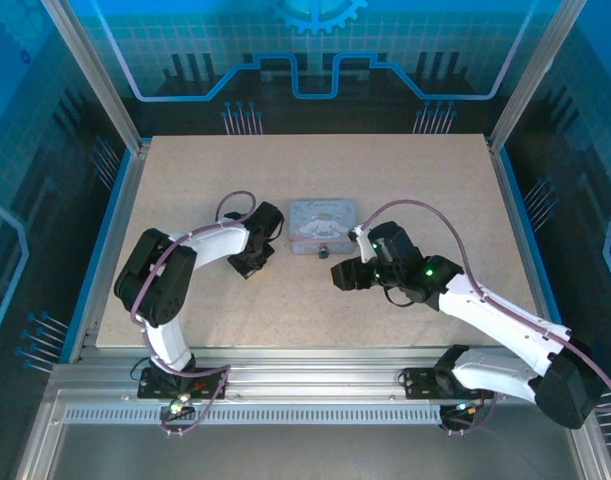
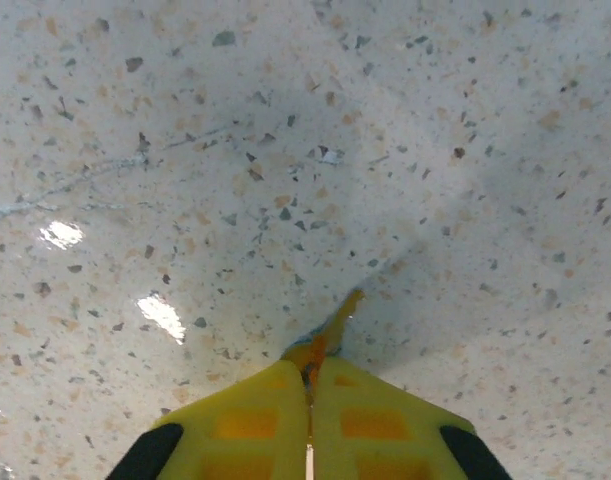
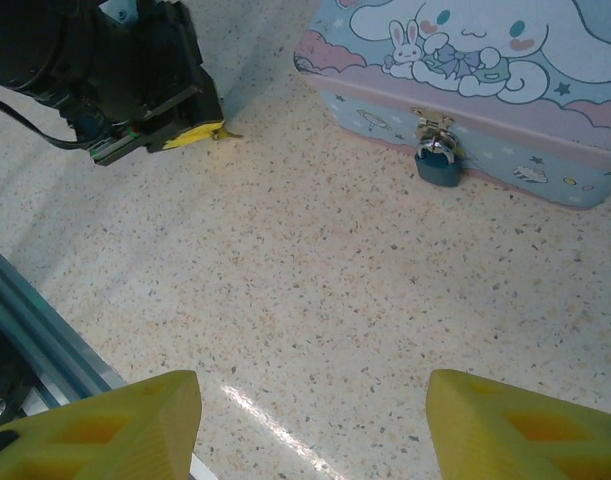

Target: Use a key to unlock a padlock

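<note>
My left gripper [image 2: 310, 366] is shut, its yellow fingertips pressed together low over the table. A thin sliver, the key [image 2: 337, 318], sticks out from between them and its tip rests on or just above the surface. From the right wrist view the left gripper [image 3: 190, 130] sits left of the tin, with the key [image 3: 225, 133] poking out. The small dark padlock [image 3: 440, 168] hangs on the hasp of the tin's front wall. My right gripper [image 3: 310, 405] stands open with nothing between its fingers, facing the padlock [image 1: 323, 251] from the near side.
The pale blue cartoon tin [image 1: 323, 222] lies mid-table between the two grippers [image 1: 253, 264] [image 1: 341, 276]. A metal rail [image 3: 35, 330] runs along the table's near edge. Speckled tabletop lies open around the tin.
</note>
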Action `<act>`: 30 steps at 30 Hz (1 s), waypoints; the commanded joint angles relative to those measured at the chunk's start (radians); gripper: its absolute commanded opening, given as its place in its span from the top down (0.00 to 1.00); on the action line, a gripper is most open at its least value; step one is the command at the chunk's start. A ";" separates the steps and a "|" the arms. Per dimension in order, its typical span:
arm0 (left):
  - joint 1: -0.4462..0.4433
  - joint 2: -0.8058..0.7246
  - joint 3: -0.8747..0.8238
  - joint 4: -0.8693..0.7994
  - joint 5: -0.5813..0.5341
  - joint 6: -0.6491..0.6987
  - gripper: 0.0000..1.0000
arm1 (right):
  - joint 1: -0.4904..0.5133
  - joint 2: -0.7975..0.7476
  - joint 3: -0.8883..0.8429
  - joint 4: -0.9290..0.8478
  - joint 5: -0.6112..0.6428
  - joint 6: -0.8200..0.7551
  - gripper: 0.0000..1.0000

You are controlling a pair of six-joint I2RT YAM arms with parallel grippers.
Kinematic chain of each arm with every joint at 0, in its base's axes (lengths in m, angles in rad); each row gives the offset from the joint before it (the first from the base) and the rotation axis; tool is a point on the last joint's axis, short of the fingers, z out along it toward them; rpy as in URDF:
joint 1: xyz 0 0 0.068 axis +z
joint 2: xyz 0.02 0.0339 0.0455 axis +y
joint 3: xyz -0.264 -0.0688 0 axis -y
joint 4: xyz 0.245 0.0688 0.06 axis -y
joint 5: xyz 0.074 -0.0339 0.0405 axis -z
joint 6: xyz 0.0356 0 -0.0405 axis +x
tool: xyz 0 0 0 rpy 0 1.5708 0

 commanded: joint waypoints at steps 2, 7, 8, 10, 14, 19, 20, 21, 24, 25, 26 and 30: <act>0.014 0.038 -0.048 0.099 0.057 0.018 1.00 | 0.008 -0.033 -0.027 -0.009 0.024 0.015 0.38; 0.014 -0.073 -0.071 0.117 0.063 0.082 1.00 | 0.008 -0.041 -0.037 -0.006 0.024 0.032 0.38; 0.014 -0.101 -0.069 0.116 0.067 0.100 1.00 | 0.007 -0.043 -0.038 -0.004 0.022 0.036 0.38; 0.014 -0.152 -0.059 0.109 0.080 0.137 1.00 | 0.005 -0.046 -0.038 0.001 0.014 0.043 0.38; 0.013 -0.250 -0.040 0.109 0.131 0.196 1.00 | 0.002 -0.048 -0.024 0.006 0.002 0.063 0.38; 0.004 -0.343 -0.013 0.133 0.243 0.231 1.00 | -0.012 -0.040 0.003 0.034 -0.062 0.085 0.38; -0.001 -0.359 -0.010 0.142 0.265 0.228 1.00 | -0.014 -0.038 0.010 0.046 -0.079 0.091 0.39; -0.006 -0.371 -0.007 0.149 0.280 0.223 1.00 | -0.018 -0.037 0.015 0.057 -0.095 0.097 0.39; -0.035 -0.406 0.006 0.179 0.325 0.207 1.00 | -0.037 -0.036 0.022 0.115 -0.156 0.126 0.41; -0.051 -0.415 0.013 0.186 0.334 0.204 1.00 | -0.049 -0.036 0.020 0.140 -0.181 0.140 0.41; -0.068 -0.424 0.020 0.191 0.337 0.199 1.00 | -0.063 -0.034 0.021 0.160 -0.202 0.153 0.42; -0.132 -0.446 0.044 0.204 0.330 0.180 1.00 | -0.081 -0.005 0.052 0.199 -0.251 0.168 0.46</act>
